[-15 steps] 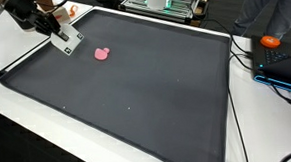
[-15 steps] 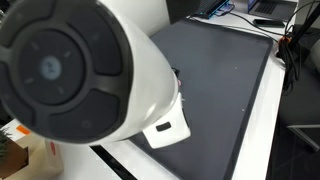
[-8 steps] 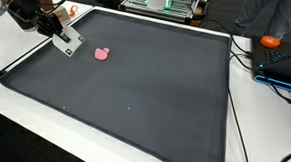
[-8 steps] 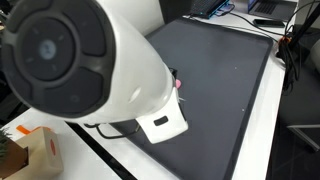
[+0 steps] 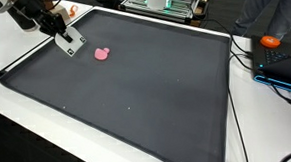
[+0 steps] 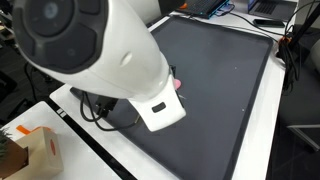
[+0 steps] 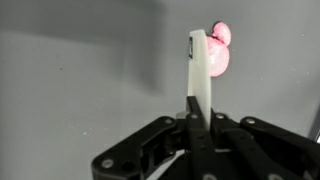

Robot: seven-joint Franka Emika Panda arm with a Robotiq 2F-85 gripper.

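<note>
My gripper is at the far left corner of the dark grey mat, raised above it. It is shut on a flat white piece, which stands upright between the fingers in the wrist view. A small pink object lies on the mat a little beyond the piece, apart from it; it also shows in the wrist view and in an exterior view. The gripper touches nothing else. The arm's white housing hides much of the mat's left side.
The mat's raised black edge borders white table. An orange object and cables lie off the mat's right side. Equipment stands behind the mat. A cardboard box sits near the table corner.
The gripper with the white piece has drifted slightly down and toward the pink object. The arm housing has risen in the exterior view. The pink object has not moved.
</note>
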